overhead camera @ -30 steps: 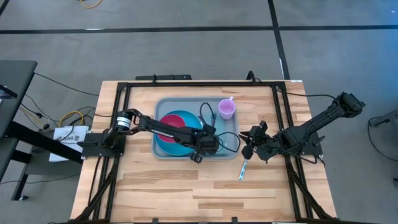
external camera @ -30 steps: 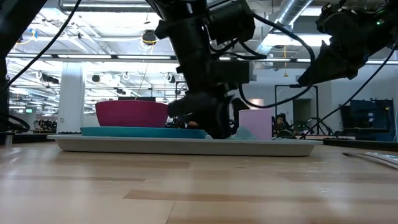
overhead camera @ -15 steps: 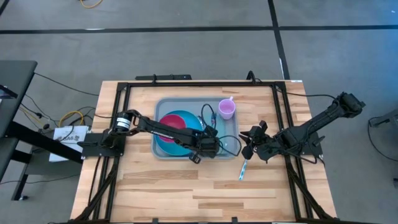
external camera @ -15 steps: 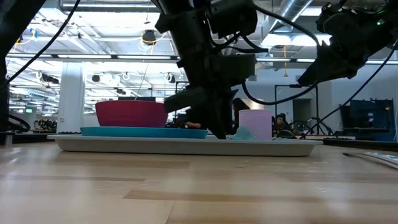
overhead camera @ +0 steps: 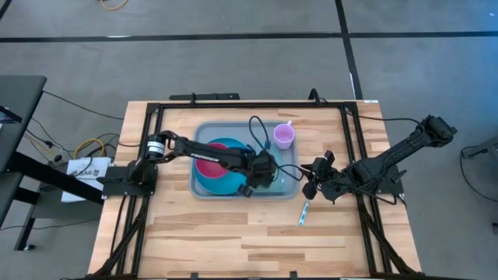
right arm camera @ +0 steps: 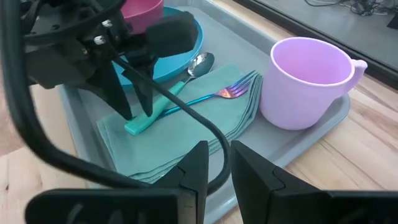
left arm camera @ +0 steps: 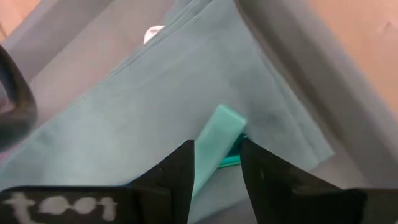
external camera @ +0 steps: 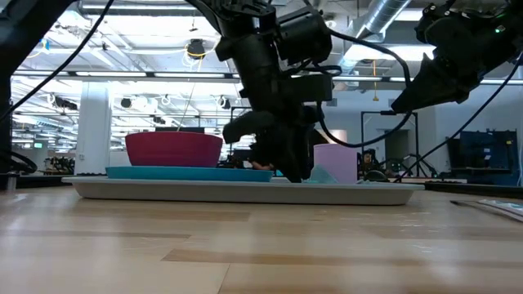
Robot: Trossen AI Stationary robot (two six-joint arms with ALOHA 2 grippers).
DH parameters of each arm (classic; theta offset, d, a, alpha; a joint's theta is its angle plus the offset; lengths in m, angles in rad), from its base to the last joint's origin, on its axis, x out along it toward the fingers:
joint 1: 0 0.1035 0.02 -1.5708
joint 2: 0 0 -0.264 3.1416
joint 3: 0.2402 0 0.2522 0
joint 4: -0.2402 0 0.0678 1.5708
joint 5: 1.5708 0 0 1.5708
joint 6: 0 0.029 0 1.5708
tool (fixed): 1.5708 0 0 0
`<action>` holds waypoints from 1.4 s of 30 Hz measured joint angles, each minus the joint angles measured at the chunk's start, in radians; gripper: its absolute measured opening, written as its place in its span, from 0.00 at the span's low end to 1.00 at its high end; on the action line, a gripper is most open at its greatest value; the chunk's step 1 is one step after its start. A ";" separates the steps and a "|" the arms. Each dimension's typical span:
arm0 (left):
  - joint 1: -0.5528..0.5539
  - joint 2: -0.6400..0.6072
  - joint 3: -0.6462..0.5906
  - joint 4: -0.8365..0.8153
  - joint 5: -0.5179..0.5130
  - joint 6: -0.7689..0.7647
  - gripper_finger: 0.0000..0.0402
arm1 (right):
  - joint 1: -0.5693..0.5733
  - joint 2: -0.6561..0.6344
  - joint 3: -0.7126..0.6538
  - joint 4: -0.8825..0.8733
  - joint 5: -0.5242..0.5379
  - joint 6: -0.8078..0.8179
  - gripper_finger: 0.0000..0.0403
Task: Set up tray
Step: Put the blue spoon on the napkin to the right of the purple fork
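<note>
I had the tray (overhead camera: pixel 204 189) sitting mid-table, stiff plastic and light, best taken by its low rim. On it, beside the plate (right arm camera: pixel 186 46), the left gripper (right arm camera: pixel 134 102) stood with fingers slightly apart astride the spoon (right arm camera: pixel 186 102) handle lying on the napkin (right arm camera: pixel 186 134). Right of the tray, the right gripper (overhead camera: pixel 309 187) waited, fingers nearly together, holding nothing.
</note>
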 joint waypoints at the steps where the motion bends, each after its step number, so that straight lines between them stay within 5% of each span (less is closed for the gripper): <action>1: 0.004 0.000 0.000 0.001 0.000 0.012 0.30 | 0.000 0.000 0.000 0.000 0.000 -0.001 0.15; 17: 0.048 0.072 0.006 0.026 0.052 0.103 0.29 | -0.019 0.000 0.000 0.000 0.002 -0.070 0.15; 27: 0.043 0.088 0.173 -0.140 0.086 0.202 0.13 | -0.073 0.000 0.000 0.000 -0.013 -0.070 0.15; 35: -0.016 0.084 0.286 -0.367 -0.014 0.428 0.08 | -0.072 0.000 0.000 0.000 -0.033 -0.070 0.15; 42: -0.028 0.088 0.287 -0.363 -0.141 0.340 0.02 | -0.072 0.000 0.000 0.000 -0.032 -0.070 0.15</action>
